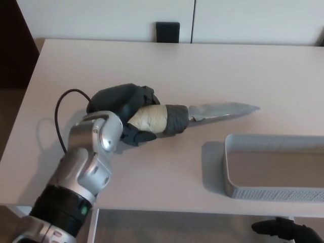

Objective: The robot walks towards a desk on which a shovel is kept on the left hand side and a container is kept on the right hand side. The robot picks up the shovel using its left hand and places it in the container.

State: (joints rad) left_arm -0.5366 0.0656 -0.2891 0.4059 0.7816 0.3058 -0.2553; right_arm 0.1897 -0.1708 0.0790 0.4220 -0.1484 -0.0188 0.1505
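The left hand point(126, 114) covers the back end of the shovel point(195, 115), so that part of the handle under the fingers cannot be seen. The container point(230, 162), lower and to the right of that hand, runs off the picture's right edge, so its far end is lost. The right hand point(286, 232) shows only as a dark sliver at the bottom edge; how its fingers stand cannot be told. The left arm is cut off by the bottom-left corner.
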